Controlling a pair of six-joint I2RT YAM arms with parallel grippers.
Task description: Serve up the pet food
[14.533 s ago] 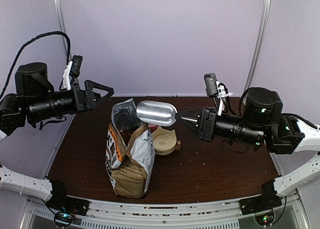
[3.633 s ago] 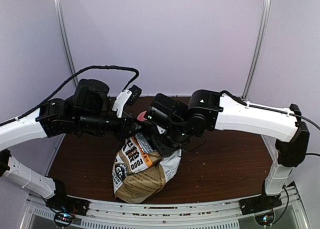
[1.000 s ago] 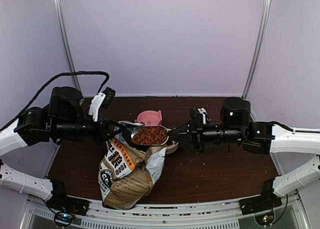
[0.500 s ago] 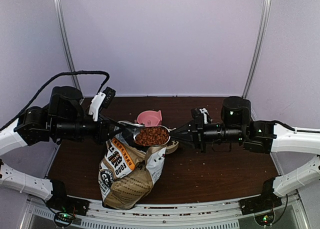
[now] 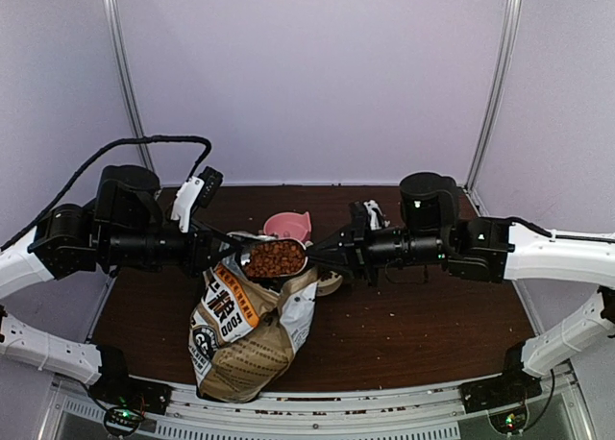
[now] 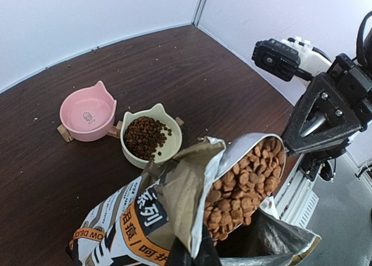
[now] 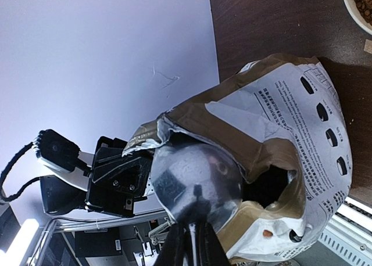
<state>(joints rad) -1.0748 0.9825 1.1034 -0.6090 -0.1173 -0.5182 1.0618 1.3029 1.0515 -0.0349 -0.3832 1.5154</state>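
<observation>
Heaping the silver scoop (image 7: 195, 184), the pet food (image 5: 275, 258) sits just left of the right jaws, which are clamped tight on the scoop's handle above the open mouth of the printed bag (image 5: 240, 334). The left jaws are pinched closed on the bag's top edge, just left of the scoop. More kibble lies in the cream cat-eared bowl (image 6: 170, 148) on the surface (image 5: 413, 315), just right of the bag.
</observation>
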